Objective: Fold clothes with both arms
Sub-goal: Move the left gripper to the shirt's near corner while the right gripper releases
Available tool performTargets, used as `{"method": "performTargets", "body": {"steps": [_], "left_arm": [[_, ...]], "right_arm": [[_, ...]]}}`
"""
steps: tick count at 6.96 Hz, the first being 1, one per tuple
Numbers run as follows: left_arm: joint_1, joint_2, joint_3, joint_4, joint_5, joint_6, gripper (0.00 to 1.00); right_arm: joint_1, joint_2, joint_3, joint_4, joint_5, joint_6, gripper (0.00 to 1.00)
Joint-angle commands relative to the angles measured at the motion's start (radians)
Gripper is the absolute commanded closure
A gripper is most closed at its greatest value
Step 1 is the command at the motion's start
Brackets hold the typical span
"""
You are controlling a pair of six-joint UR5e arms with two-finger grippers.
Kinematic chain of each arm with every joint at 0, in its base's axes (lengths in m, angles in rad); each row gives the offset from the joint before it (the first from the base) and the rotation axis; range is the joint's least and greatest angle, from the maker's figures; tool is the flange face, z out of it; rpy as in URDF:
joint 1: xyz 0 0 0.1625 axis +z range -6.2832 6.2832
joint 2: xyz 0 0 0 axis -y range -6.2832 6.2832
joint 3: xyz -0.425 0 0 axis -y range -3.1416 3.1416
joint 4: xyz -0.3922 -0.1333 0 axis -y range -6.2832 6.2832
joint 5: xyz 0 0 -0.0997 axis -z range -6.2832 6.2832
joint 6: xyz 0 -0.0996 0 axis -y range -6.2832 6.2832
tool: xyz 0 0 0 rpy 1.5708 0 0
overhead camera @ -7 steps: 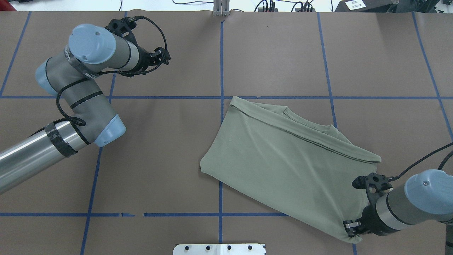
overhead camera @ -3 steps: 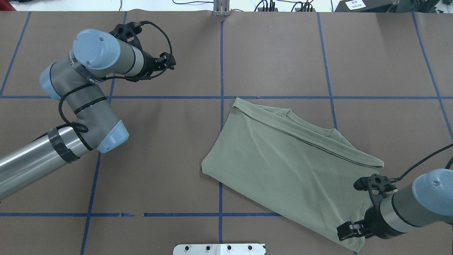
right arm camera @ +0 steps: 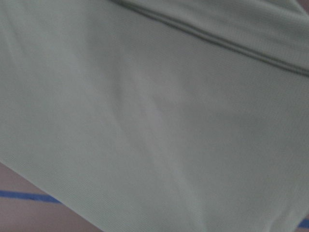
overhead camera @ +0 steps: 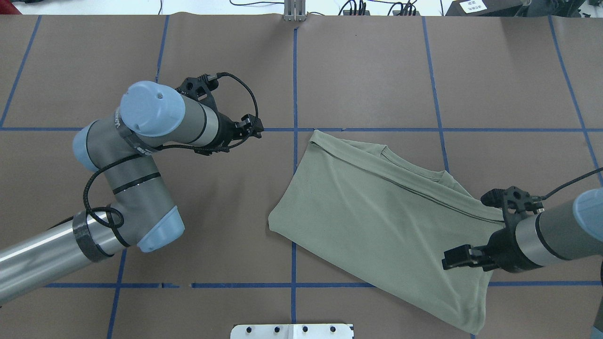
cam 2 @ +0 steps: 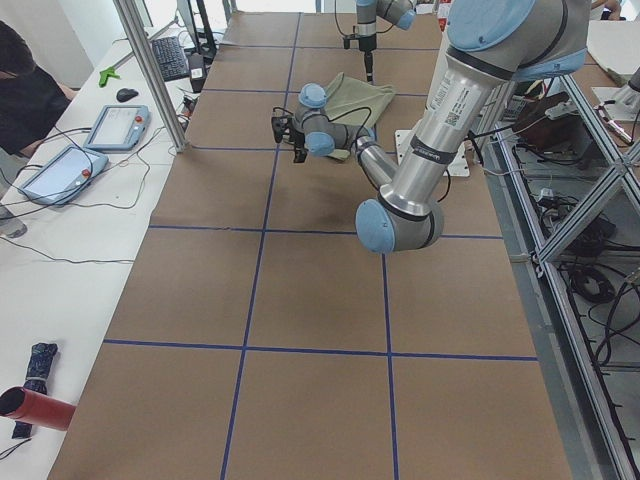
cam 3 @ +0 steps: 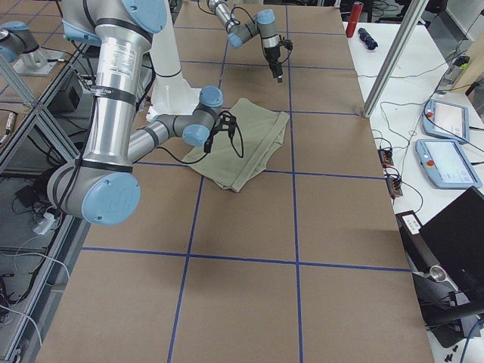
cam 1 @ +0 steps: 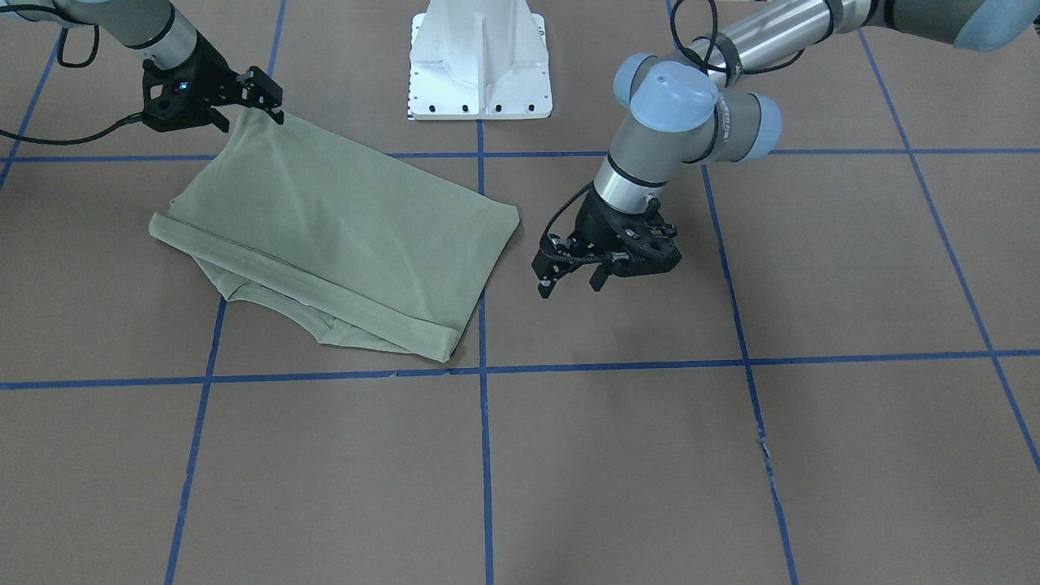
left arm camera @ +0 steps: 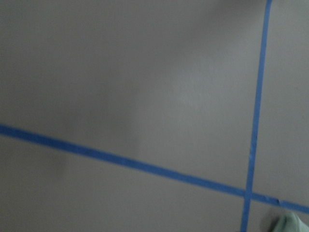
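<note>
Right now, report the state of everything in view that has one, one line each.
shirt: folded over, lying flat on the table, neckline showing past the folded edge.
left gripper: open, empty, off the shirt, beside its side edge.
right gripper: open, over the shirt's near corner area, not gripping the cloth.

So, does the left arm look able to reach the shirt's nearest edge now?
Probably yes: only bare table lies between the left gripper and the green shirt's side edge; the right gripper is over its far end.
</note>
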Motion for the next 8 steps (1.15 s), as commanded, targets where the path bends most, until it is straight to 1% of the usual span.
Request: {"method": "performTargets", "body": {"steps": [1,2,3,5,7,8], "left_arm": [[0.144,-0.004,-0.029,0.001,-0.005,-0.216,0.09],[0.186,-0.009,-0.024,0.004,-0.002,-0.299,0.09],[0.207,-0.012,-0.02,0.009,0.022,-0.377,0.11],[0.235,-0.012,-0.015,0.032,0.041,-0.444,0.12],[0.246,-0.021,0.008,0.05,0.075,-0.464,0.13],[0.248,-0.03,0.018,0.05,0.076,-0.47,0.14]], "right_arm": [[0.137,0.072,0.004,0.0,0.001,0.0,0.0],[0.153,0.09,0.002,0.0,-0.001,0.0,0.0],[0.153,0.104,-0.006,0.0,-0.007,0.0,0.0],[0.153,0.125,-0.012,-0.001,-0.007,0.001,0.0],[0.153,0.133,-0.012,-0.001,-0.006,0.001,0.0],[0.153,0.133,-0.012,-0.001,-0.004,0.001,0.0]]}}
